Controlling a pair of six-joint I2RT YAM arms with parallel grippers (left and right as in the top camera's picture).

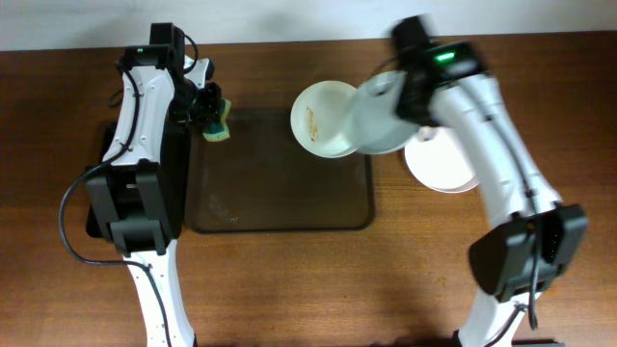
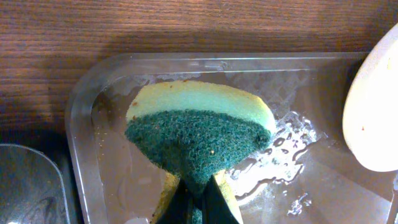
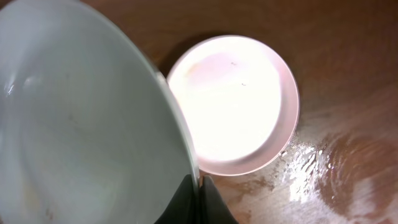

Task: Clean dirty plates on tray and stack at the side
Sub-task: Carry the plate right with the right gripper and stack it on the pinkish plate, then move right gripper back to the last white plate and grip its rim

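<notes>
The left jaws are pinching shut on a green-and-yellow sponge (image 2: 199,130), holding it over the far left corner of the wet brown tray (image 1: 280,228). The right jaws are clamping shut on the rim of a bluish plate (image 1: 381,120), holding it tilted in the air above the tray's far right corner. A smeared plate (image 1: 321,116) is lying in that corner. A white plate (image 1: 443,164) is sitting on the table (image 1: 289,289) just right of the tray. The jaws are gripping only a thin edge, likely wet, so the held plate could be sliding loose and falling onto the plates below.
</notes>
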